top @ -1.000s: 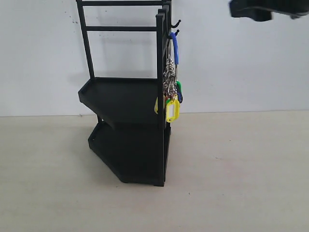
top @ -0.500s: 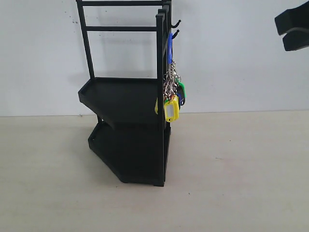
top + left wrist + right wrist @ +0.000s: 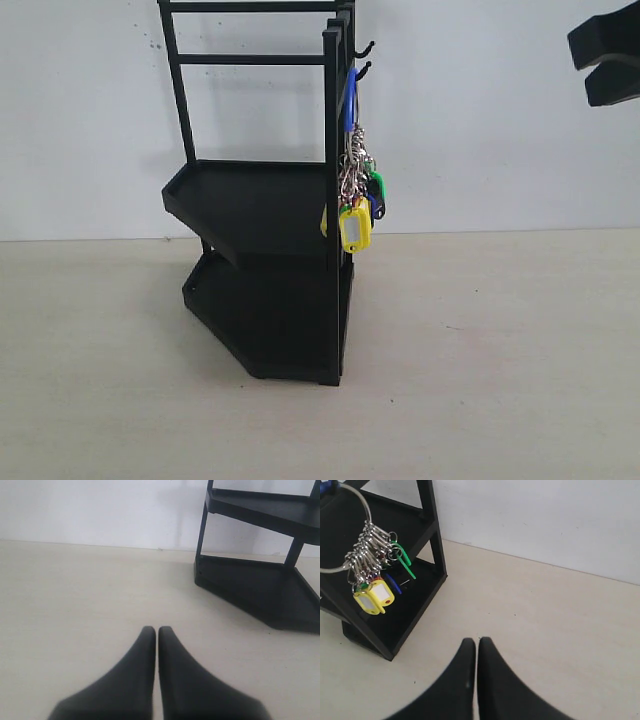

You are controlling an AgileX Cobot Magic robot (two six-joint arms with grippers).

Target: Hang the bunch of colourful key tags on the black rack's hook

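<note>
The colourful key tag bunch (image 3: 355, 190) hangs free from the hook (image 3: 364, 69), the lower of two prongs on the black rack (image 3: 260, 200). Its blue-sleeved ring is on top, with chain links and a yellow tag below. My right gripper (image 3: 605, 55) is high at the right edge, well away from the bunch. In the right wrist view it (image 3: 477, 641) is shut on nothing, with the bunch (image 3: 372, 575) and rack (image 3: 427, 510) off to one side. My left gripper (image 3: 157, 629) is shut and empty above the table, with the rack's lower shelf (image 3: 260, 590) beyond it.
The rack stands on a pale table (image 3: 480, 380) against a white wall (image 3: 480, 120). Just above the hook in use is the identical upper prong (image 3: 366, 47), which holds nothing.
The right gripper has drawn away from the rack, to the right and a little lower. The hanging bunch has twisted and swung slightly, and its ring now shows edge-on.
</note>
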